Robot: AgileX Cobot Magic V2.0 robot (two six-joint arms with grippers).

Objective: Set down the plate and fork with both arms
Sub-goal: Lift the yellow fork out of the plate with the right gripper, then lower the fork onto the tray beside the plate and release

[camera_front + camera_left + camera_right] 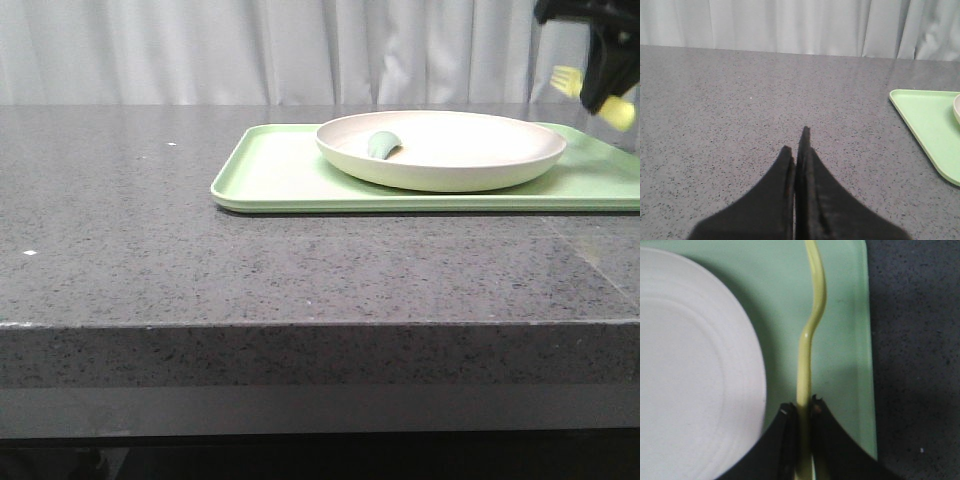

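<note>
The cream-white plate point(460, 152) rests on the light-green tray point(280, 175); it also shows in the right wrist view point(690, 365). My right gripper point(603, 75) is in the air at the far right, above the tray's right end, shut on the pale yellow fork point(568, 80). In the right wrist view the gripper point(802, 410) pinches the fork's handle point(810, 330), which hangs over the tray strip point(845, 315) beside the plate's rim. My left gripper point(796, 142) is shut and empty above bare countertop, left of the tray point(932, 125); it is out of the front view.
A small grey-green spoon-like piece point(383, 145) lies in the plate's left part. The grey speckled countertop point(150, 230) stretches left of the tray, with its front edge point(300, 322) near the camera. White curtains point(250, 50) hang behind.
</note>
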